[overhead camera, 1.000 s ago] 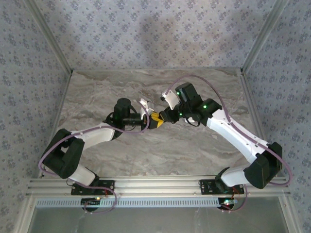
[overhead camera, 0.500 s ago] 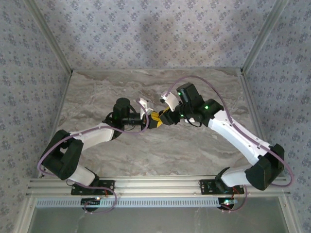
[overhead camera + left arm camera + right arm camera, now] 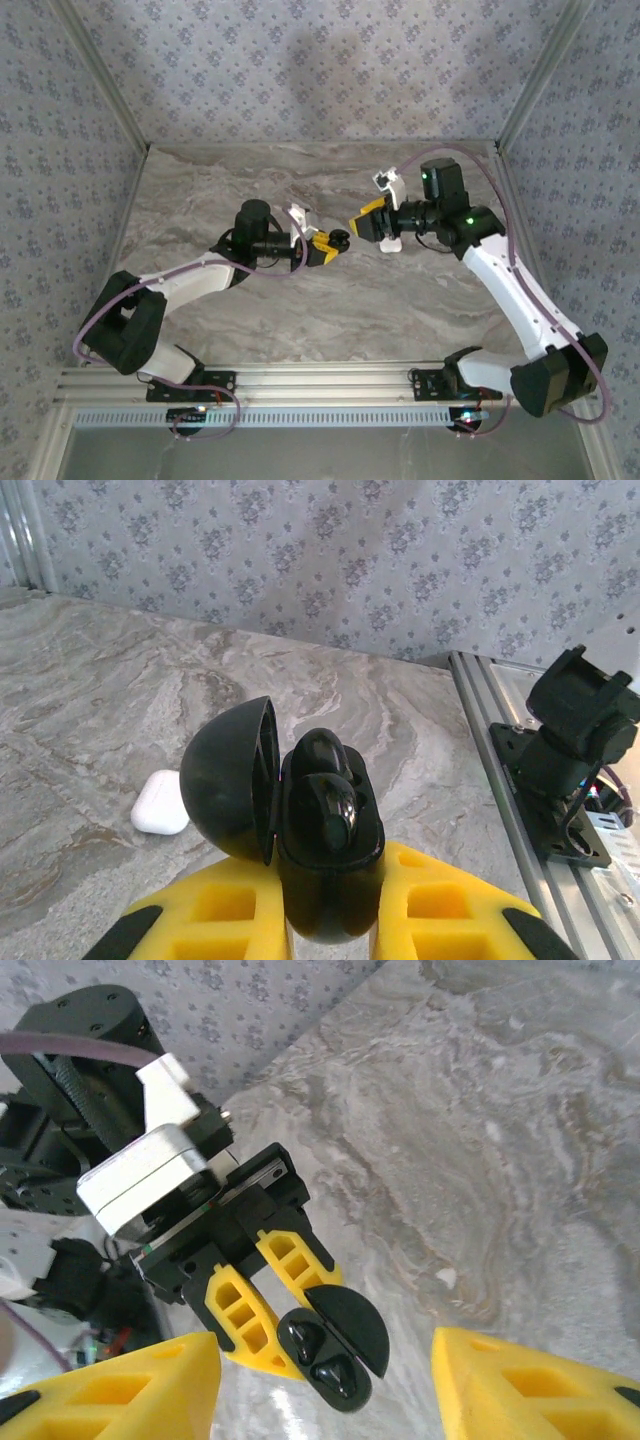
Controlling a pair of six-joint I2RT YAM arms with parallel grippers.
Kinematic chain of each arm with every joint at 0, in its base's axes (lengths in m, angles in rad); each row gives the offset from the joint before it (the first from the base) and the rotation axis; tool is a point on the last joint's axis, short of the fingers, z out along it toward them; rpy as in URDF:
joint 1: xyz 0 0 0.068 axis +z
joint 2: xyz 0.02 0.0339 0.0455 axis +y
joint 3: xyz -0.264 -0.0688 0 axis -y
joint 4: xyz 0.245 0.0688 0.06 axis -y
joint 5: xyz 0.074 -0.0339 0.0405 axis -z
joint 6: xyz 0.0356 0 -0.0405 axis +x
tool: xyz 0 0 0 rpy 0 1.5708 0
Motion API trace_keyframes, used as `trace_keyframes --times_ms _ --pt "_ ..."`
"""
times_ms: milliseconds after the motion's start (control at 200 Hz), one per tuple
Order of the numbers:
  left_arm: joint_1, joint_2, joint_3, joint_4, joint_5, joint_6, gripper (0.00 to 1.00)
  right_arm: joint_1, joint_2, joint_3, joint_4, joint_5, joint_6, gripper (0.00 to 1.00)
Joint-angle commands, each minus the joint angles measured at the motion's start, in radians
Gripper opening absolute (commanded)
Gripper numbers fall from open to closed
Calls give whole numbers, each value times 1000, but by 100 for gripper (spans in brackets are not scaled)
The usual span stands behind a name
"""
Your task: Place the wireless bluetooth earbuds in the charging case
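Clamping the black charging case [image 3: 330,880] from both sides, the left fingers [image 3: 220,920] hold it raised off the marble bench [image 3: 90,680], their yellow pads pressed against the case's lower body. The case's lid [image 3: 225,780] is swung open and stands to the left of the case body in the left wrist view. Two glossy black earbuds [image 3: 325,785] sit in the case's wells, one behind the other, and the right wrist view shows them side by side in the open case [image 3: 330,1360].

The right fingers [image 3: 520,1380] stand well apart with nothing between them. In the top view they are to the right of the case [image 3: 338,240], close to it but not touching, and pointing toward it. In the right wrist view the case lies in the gap between the two yellow fingertips, farther off than they are.

A small white rounded case [image 3: 160,802] lies on the bench to the left of the charging case, beyond its lid, in the left wrist view.
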Motion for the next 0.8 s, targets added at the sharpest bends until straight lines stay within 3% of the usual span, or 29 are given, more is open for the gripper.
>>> trace_keyframes --times_ms 0,315,794 --pt "-10 -28 46 -7 42 30 11 -18 61 -10 19 -155 91 60" --pt "-13 -39 50 -12 41 33 11 7 172 4 29 -236 121 61" --pt "-14 -34 47 -7 13 32 11 22 122 -10 -33 -260 102 52"
